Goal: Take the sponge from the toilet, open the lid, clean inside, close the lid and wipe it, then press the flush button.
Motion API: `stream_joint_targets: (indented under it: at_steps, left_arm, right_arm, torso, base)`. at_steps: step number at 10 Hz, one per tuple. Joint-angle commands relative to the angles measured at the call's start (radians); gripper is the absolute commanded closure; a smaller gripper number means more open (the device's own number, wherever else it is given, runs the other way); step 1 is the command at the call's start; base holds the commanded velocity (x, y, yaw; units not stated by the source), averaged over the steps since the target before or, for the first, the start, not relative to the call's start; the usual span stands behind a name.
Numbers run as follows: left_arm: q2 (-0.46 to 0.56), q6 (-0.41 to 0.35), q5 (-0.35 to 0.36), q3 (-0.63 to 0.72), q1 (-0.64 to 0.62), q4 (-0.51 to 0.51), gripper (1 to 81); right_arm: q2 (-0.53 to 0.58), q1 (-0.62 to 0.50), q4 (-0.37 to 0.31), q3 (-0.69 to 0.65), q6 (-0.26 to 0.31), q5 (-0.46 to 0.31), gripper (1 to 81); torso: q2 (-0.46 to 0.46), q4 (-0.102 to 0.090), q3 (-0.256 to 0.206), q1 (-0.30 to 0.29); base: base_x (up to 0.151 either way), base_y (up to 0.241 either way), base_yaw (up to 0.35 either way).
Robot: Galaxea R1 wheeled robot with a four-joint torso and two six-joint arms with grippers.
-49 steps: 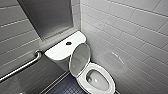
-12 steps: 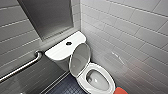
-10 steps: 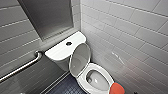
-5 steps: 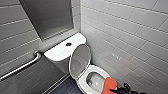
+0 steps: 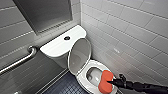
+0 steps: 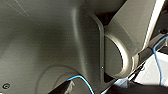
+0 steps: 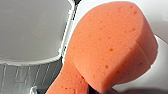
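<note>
The white toilet stands in the corner with its lid raised, leaning back against the tank. The dark flush button sits in the middle of the tank top. My right gripper comes in from the lower right, shut on the orange-red sponge. It holds the sponge over the bowl's near right rim, at the edge of the bowl opening. Close up in the right wrist view, the sponge hangs in front of the raised lid.
A metal grab bar runs along the left wall. A steel panel hangs above the tank. A grey tiled wall stands close on the toilet's right. Dark tiled floor lies left of the bowl.
My right arm has come in from the lower right, carrying the sponge leftward over the bowl's rim. The lid has stayed up.
</note>
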State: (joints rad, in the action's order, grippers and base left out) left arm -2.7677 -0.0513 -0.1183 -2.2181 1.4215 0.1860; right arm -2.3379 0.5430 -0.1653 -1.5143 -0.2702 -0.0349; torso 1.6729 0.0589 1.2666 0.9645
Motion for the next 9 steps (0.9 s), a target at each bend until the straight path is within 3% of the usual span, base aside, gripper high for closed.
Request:
stream_joint_targets:
  at_steps: [1,7,8,9]
  left_arm:
    - [0.006,-0.002,-0.086,0.015,0.020,-0.019,1.0]
    - [0.003,-0.001,-0.084,0.015,0.026,-0.039,1.0]
    - [0.002,-0.001,-0.086,0.015,0.024,-0.039,1.0]
    - [0.002,-0.001,-0.086,0.015,0.024,-0.040,1.0]
  right_arm:
    - [-0.011,-0.143,-0.037,-0.035,0.000,-0.080,81.1]
    - [-0.161,-0.258,-0.045,-0.216,0.000,-0.175,81.1]
    - [-0.168,-0.277,-0.045,-0.219,0.000,-0.192,81.1]
    - [-0.174,-0.290,-0.043,-0.220,0.000,-0.209,81.1]
  torso:
    - [0.000,0.000,0.000,0.000]
    - [0.000,0.000,-0.002,0.000]
    - [0.100,0.000,-0.001,0.065]
    - [0.102,0.000,-0.001,0.066]
  base:
    - [0.000,0.000,0.000]
    - [0.000,0.000,0.000]
    - [0.000,0.000,0.000]
    - [0.000,0.000,0.000]
